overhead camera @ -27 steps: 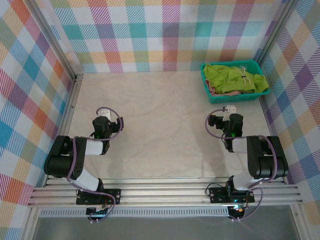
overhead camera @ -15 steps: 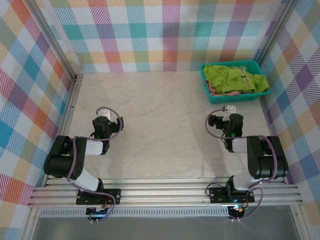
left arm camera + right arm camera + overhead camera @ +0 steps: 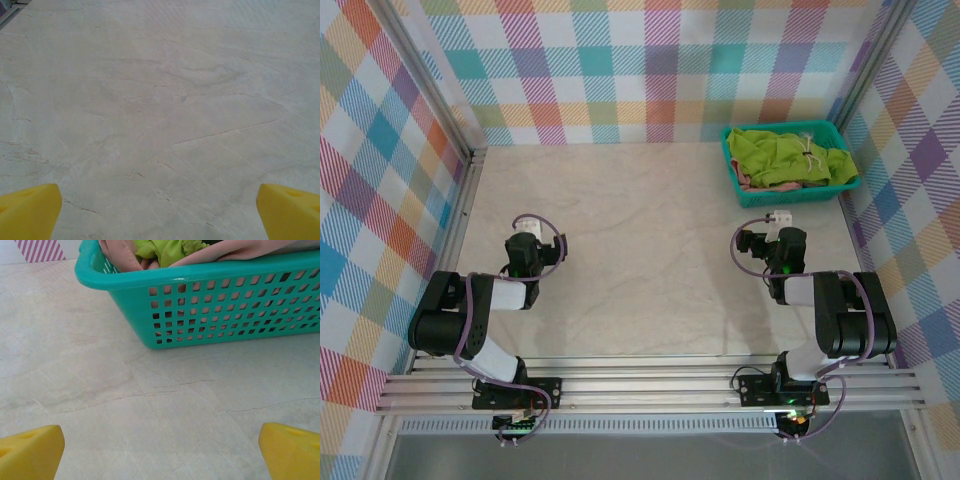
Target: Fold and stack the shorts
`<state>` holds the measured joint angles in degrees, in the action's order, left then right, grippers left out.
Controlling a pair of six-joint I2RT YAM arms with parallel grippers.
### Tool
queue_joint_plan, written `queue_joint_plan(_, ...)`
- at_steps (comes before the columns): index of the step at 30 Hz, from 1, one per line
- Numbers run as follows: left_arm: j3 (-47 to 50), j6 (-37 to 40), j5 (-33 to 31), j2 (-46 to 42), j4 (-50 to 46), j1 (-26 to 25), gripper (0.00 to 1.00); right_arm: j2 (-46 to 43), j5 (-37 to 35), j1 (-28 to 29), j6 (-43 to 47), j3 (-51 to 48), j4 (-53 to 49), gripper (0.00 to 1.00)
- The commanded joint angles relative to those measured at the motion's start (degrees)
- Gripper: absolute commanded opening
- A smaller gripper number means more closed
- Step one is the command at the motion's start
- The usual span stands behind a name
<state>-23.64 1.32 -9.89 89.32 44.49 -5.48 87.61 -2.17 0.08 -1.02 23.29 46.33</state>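
Lime green shorts (image 3: pixel 782 155) lie crumpled on top in the teal basket (image 3: pixel 735 172) at the back right, with salmon pink shorts (image 3: pixel 746 182) showing under them at the near left. The right wrist view shows the basket (image 3: pixel 210 305) close ahead, with pink cloth (image 3: pixel 120 252) and green cloth (image 3: pixel 167 249) at its rim. My right gripper (image 3: pixel 780 222) hovers above the table just short of the basket, open, yellow fingertips (image 3: pixel 31 452) wide apart with nothing between them. My left gripper (image 3: pixel 526 227) hovers at the left, also open over bare table, fingertips (image 3: pixel 29 212) spread.
The pale marbled table (image 3: pixel 640 250) is walled by plaid panels on three sides. A metal rail (image 3: pixel 650 385) runs along the near edge by both arm bases. The basket stands near the right wall.
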Motion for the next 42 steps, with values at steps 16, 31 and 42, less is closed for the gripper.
queue_joint_plan(16, -5.64, -19.13, -6.74, -43.43, -42.91, 0.59, 1.00, -41.10, 1.25, 0.36, -11.99, 0.09, -40.25, 1.00)
queue_joint_plan(31, -28.04, -8.57, 21.54, -43.21, -73.96, 0.64, 1.00, -14.67, -2.70, 0.39, -13.34, 41.21, -65.92, 0.99)
queue_joint_plan(42, -24.99, -6.60, 22.08, -40.89, -70.79, 0.64, 1.00, 12.59, -15.80, -1.14, -17.44, 63.36, -65.91, 0.93)
